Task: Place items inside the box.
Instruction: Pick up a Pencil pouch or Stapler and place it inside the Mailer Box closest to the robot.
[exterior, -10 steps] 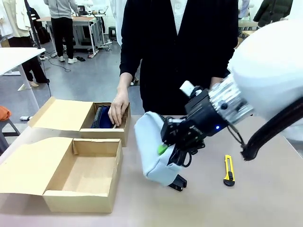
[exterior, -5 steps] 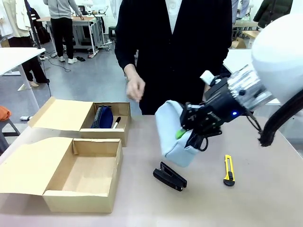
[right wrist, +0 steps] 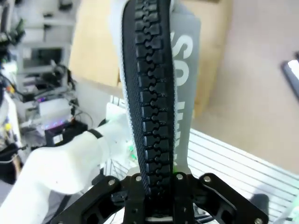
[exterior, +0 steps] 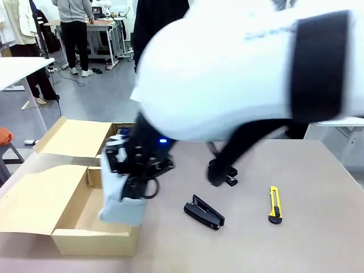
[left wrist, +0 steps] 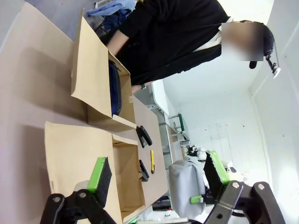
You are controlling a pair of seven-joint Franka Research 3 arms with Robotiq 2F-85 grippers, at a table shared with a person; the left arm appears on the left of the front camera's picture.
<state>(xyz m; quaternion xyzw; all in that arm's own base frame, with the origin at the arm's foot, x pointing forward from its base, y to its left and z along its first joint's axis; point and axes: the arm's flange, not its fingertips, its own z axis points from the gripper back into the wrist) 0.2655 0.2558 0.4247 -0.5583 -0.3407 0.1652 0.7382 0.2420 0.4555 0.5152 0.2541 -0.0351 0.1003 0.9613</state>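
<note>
My right gripper (exterior: 135, 170) is shut on the light grey zip pouch (exterior: 121, 203), which hangs over the right wall of the near, larger cardboard box (exterior: 68, 239). In the right wrist view the pouch (right wrist: 184, 70) rises straight from that gripper (right wrist: 156, 184), black zip facing the camera. One black stapler (exterior: 203, 212) lies on the table mid-front, and a second stapler (exterior: 225, 174) lies behind it. The yellow utility knife (exterior: 275, 205) lies to the right. My left gripper (left wrist: 158, 170) is open, off to the side, looking across the box (left wrist: 74, 154).
A smaller cardboard box (exterior: 77, 138) with a blue item inside stands behind the near one. A person in black (left wrist: 173, 37) stands at the far side. My right arm's white body (exterior: 244, 68) spans the front view. Bare table lies right of the knife.
My right arm has swung left, carrying the pouch from the table's middle to the near box's right wall. The person's hand has left the far box.
</note>
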